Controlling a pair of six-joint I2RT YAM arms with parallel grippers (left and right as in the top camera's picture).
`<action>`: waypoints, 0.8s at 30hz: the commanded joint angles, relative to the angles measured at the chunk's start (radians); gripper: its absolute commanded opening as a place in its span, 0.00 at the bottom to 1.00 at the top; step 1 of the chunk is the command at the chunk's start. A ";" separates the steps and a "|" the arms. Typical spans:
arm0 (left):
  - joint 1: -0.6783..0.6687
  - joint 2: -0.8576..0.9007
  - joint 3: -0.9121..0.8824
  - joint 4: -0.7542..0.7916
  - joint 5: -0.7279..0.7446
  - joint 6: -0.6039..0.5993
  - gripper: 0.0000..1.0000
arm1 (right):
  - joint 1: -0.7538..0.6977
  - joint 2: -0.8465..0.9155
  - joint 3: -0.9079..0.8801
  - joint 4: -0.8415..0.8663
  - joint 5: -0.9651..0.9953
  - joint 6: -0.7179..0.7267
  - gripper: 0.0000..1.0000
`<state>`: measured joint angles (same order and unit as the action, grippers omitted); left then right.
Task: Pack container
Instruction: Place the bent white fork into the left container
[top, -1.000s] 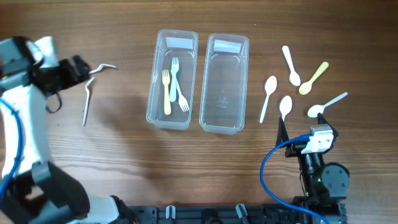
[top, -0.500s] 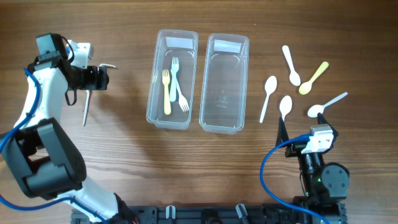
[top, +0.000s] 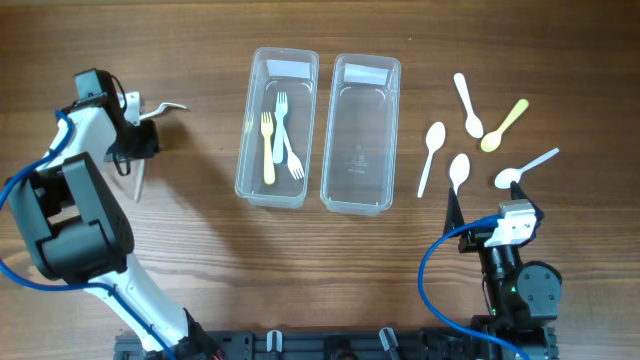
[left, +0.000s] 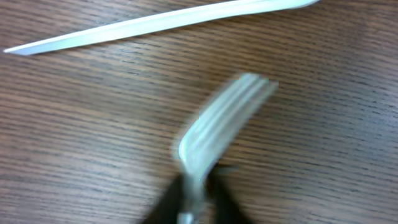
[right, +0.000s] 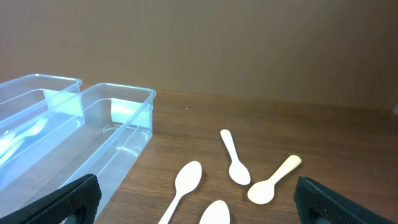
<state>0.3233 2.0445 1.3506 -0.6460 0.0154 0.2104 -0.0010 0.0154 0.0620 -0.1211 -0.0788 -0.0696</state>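
Left claw (left: 190, 198) shifted leftward, clamped on white fork (left: 222, 117)

- A robot lab bench rather than a home or kitchen: the scene centres on two clear containers, one empty, on a bare wood-grain table (top: 200, 260).
- Two robot arms stand at the table. The left arm (top: 75, 215) is well left of the containers, and the right arm (top: 515, 275) is near their right, trailing a loose blue cable (top: 421, 270).
- A black mounting rail (top: 330, 345) runs along the table edge below the containers.
- Plastic spoons (top: 468, 105) lie spread out singly to the right of the containers.
- Behind the containers is a plain brown wall (right: 249, 43).
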 joint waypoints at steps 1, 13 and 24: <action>0.002 0.028 0.005 -0.011 0.014 -0.013 0.04 | -0.003 -0.005 -0.004 0.003 -0.012 -0.006 1.00; -0.037 -0.319 0.006 -0.027 0.572 -0.149 0.04 | -0.003 -0.005 -0.004 0.003 -0.012 -0.006 1.00; -0.470 -0.376 0.005 -0.016 0.526 -0.342 0.04 | -0.003 -0.005 -0.004 0.003 -0.012 -0.006 1.00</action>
<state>-0.0647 1.6283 1.3514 -0.6933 0.7685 0.0147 -0.0010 0.0154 0.0620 -0.1211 -0.0788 -0.0700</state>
